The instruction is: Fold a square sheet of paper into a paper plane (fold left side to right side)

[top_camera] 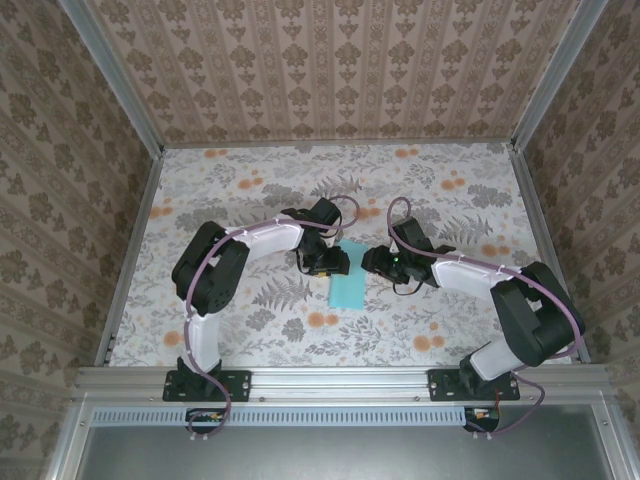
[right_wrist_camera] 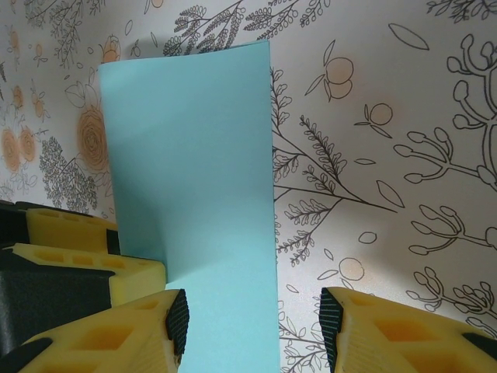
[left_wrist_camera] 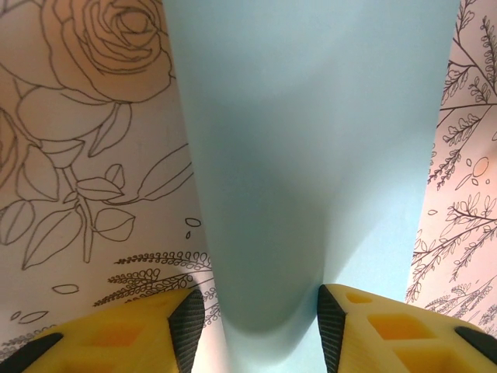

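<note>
The square sheet of paper [top_camera: 349,285] lies mid-table as a light-turquoise strip, folded over on itself. In the left wrist view the paper [left_wrist_camera: 311,155] bulges up in a soft rounded fold. That bulge sits between the spread pads of my left gripper [left_wrist_camera: 260,326], which is open. My left gripper [top_camera: 335,262] is at the middle of the strip's left long edge. My right gripper [top_camera: 372,260] is just to the right of that edge, also open. In the right wrist view the right gripper [right_wrist_camera: 252,322] straddles the straight right edge of the paper [right_wrist_camera: 194,171]. The left gripper's yellow fingers [right_wrist_camera: 78,268] straddle the paper's raised fold.
The floral table cover [top_camera: 250,190] stretches all round the paper. Patterned walls [top_camera: 330,70] close off the back and both sides. A metal rail [top_camera: 340,378] carrying both arm bases runs along the near edge.
</note>
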`<action>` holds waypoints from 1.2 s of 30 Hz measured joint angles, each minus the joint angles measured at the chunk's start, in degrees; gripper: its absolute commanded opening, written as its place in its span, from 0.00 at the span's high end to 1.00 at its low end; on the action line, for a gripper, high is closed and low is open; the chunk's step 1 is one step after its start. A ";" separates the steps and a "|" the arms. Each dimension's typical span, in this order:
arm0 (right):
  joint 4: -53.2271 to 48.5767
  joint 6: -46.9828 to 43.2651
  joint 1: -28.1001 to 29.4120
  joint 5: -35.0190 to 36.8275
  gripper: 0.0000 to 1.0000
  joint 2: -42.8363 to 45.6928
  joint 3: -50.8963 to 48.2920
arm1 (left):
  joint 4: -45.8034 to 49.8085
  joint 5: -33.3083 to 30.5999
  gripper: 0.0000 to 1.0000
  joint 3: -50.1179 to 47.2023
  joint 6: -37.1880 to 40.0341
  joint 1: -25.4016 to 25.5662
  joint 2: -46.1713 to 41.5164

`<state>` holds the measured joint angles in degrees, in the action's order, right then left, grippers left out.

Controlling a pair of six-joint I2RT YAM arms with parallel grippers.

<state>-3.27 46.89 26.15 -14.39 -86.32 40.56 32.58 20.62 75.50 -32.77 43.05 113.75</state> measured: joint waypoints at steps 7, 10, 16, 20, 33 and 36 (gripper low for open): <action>-0.20 -0.02 0.00 0.28 0.49 0.00 0.00 | -0.02 -0.07 0.52 -0.09 0.02 0.00 -0.02; -0.22 -0.11 0.00 0.48 0.49 0.00 0.00 | -0.04 -0.07 0.52 -0.09 0.02 0.00 -0.02; -0.66 -0.22 0.00 0.63 0.49 0.00 0.02 | -0.04 -0.07 0.52 -0.11 0.04 0.00 -0.07; -1.29 -0.24 0.00 0.66 0.48 0.00 0.02 | -0.04 -0.04 0.52 -0.11 0.07 0.00 -0.11; -1.68 -0.44 0.00 0.68 0.48 0.00 0.61 | -0.02 -0.07 0.50 -0.02 0.02 0.04 -0.11; -1.68 -0.46 0.00 0.68 0.48 0.00 0.61 | -0.02 -0.07 0.50 0.02 0.02 0.04 -0.09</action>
<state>-4.95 46.44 26.15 -13.72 -86.32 41.17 32.56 20.56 75.53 -32.75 43.09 113.67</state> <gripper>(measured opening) 0.514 0.498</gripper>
